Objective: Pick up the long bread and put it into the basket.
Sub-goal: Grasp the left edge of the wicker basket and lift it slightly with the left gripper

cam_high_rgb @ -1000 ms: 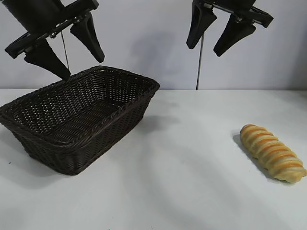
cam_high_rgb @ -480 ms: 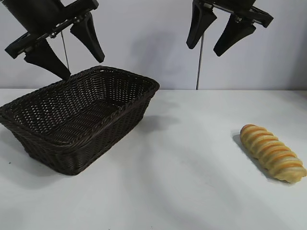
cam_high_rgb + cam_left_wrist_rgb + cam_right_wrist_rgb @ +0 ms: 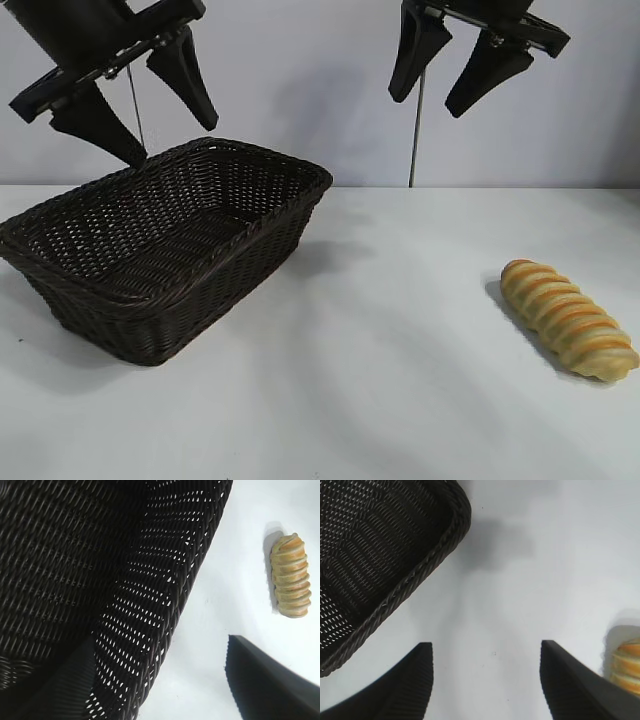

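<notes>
While no writing shows anywhere, the long bread (image 3: 569, 318) lies on the table (image 3: 400, 380) well right of the basket (image 3: 165, 245); left gripper (image 3: 135, 105) above basket, right gripper (image 3: 447, 75) high between them, both spread wide, empty.

Bright, even light; soft shadows; sharp focus.

A plain white surface (image 3: 380, 380) fills the lower part of the room, smooth and matte, with soft grey shadows lying across it. Behind it stands a bare pale grey-blue wall (image 3: 300, 80), evenly lit. Two thin upright seams run down that wall.
</notes>
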Robot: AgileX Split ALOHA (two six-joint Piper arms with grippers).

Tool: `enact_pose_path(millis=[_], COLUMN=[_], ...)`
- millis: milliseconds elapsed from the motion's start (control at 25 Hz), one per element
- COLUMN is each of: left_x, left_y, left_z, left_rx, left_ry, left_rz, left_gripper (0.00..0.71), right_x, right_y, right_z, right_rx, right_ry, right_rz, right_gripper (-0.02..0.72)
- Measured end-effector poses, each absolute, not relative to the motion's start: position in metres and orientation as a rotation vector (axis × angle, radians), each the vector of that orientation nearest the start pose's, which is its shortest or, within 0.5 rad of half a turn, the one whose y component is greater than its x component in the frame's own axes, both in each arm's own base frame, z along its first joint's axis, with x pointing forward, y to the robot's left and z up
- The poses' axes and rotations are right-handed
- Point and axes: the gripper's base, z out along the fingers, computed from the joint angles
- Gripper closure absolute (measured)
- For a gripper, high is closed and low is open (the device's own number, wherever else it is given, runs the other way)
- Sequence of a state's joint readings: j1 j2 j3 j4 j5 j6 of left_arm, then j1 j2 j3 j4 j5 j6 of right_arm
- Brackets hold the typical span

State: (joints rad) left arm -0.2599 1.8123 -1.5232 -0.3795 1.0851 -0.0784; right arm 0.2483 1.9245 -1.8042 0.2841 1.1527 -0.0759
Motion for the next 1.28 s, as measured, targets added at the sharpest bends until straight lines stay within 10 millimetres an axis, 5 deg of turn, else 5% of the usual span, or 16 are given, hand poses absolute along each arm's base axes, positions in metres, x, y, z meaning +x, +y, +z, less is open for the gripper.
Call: enact_pose_path(millis=[320,640,1080,1280], left_x=[0.334,0.306,0.310,0.313], left_y=[-0.118,-0.103,-0.092,-0.093], left_z=[0.279,0.256,0.247,0.242], left_rx=[0.056,-0.243,-0.740,-0.820], left_ry=[2.890,2.902,2.773,2.755], left_rz=[-0.554,-0.470,-0.384,-0.393], left_gripper=[0.178,0.178,0.178,0.178], right_x=[0.401,0.401,0.401,0.401], right_y=[0.126,0.126,0.126,0.126], right_z=[0.307,0.307,0.307,0.307], right_rx=[-0.355,-0.355,-0.355,-0.354], right_ry=[2.729,2.729,2.729,2.729], right_rz=[0.435,0.435,0.437,0.441], right_gripper=[0.250,0.250,0.250,0.250])
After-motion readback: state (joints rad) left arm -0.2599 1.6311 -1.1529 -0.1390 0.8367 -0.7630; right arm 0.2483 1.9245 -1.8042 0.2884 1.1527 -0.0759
